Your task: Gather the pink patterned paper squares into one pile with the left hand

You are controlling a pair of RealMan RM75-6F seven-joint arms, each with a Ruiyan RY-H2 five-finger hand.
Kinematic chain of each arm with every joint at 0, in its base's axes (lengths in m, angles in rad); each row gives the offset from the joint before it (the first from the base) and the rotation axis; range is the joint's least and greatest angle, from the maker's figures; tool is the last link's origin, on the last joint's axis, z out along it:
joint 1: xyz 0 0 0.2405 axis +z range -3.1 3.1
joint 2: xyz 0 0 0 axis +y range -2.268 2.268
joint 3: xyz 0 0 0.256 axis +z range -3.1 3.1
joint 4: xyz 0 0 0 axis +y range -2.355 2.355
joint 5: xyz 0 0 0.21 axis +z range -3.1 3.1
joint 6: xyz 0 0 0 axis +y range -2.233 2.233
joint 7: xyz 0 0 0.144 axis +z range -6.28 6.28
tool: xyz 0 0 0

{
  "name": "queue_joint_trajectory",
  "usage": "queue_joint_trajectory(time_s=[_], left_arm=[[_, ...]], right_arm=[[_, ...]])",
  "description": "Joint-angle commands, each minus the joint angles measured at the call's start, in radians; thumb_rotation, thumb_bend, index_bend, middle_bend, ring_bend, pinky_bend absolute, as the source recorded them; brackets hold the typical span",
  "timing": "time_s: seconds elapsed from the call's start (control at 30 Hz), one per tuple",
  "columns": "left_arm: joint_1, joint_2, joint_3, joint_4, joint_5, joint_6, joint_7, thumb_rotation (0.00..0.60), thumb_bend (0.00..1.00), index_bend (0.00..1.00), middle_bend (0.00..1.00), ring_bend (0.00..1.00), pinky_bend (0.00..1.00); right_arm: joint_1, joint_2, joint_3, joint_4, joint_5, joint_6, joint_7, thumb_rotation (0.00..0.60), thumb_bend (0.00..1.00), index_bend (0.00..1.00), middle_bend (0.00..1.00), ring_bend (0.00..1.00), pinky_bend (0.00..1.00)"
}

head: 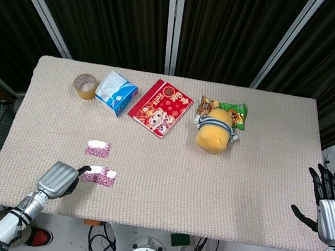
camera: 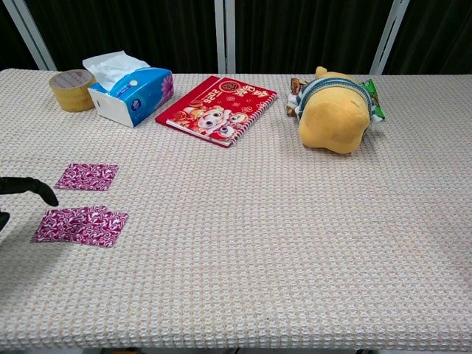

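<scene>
One pink patterned paper square (head: 98, 148) (camera: 87, 176) lies alone at the table's left. Just nearer the front edge, two more pink squares (head: 100, 176) (camera: 80, 225) lie overlapping side by side. My left hand (head: 58, 179) hovers at the front left corner, its fingers apart. One black fingertip (camera: 33, 186) reaches toward the left edge of the overlapping squares, and the hand holds nothing. My right hand (head: 332, 210) stands beyond the table's right front edge, fingers spread and empty. The chest view does not show it.
Along the back of the table sit a roll of tape (head: 86, 85) (camera: 71, 89), a blue tissue box (head: 116, 93) (camera: 131, 95), a red booklet (head: 160, 108) (camera: 217, 108), and a yellow plush toy (head: 215, 130) (camera: 335, 110) lying on snack packets (head: 231, 113).
</scene>
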Motion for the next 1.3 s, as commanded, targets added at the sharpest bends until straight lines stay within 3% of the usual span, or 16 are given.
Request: queue_joint_trajectory(time_s=[0.03,1.3], left_arm=[[0.0,0.0,-0.001,0.001,-0.001,-0.002,-0.001,0.6,0.67,0.24,0.91,0.93,0.97],[-0.094,-0.094,-0.021,0.037,-0.123,-0.157,0.104,0.6,0.67,0.23,0.92,0.94,0.97]], right_arm=[[0.001,0.001,-0.001,-0.005,-0.003,0.0,-0.005,0.6,0.32,0.0,0.0,0.0,0.0],[-0.005,-0.013,-0.008,0.03,0.03,-0.03,0.009,0.6,0.32,0.0,0.0,0.0,0.0]])
